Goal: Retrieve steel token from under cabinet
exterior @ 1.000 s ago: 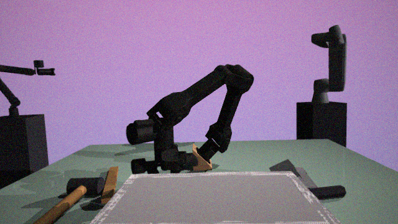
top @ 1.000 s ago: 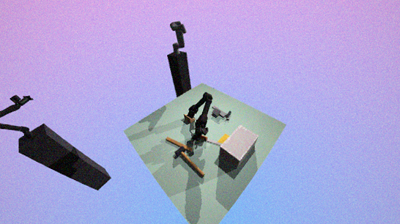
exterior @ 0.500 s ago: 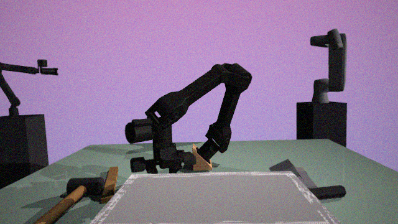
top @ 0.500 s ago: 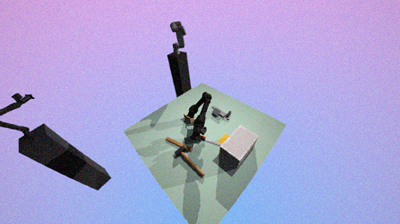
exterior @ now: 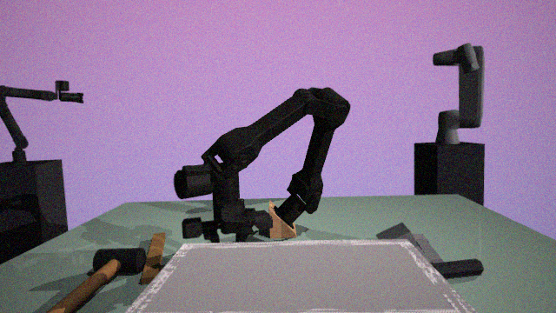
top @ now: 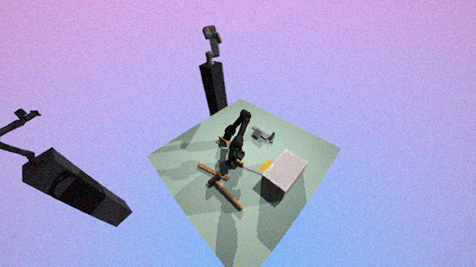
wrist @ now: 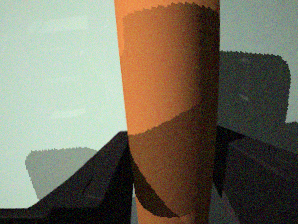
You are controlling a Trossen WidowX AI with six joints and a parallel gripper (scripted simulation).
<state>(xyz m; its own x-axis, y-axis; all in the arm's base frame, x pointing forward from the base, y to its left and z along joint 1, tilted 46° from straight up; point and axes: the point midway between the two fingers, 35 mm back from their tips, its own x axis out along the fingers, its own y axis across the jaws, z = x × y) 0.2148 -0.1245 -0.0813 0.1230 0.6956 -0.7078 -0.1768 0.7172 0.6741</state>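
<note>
Token visible from above; the gripper (top: 235, 163) (wrist: 165, 136) clamps an orange-brown handle (top: 239, 163) (wrist: 172, 85), its pale shaft (top: 253, 169) reaching the cabinet (top: 284, 169) (exterior: 295, 278).

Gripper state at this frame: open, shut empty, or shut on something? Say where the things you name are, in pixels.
Shut on the orange-brown handle (wrist: 170, 75): in the wrist view, the gripper (wrist: 165, 136) has a dark finger against each side of it.
</note>
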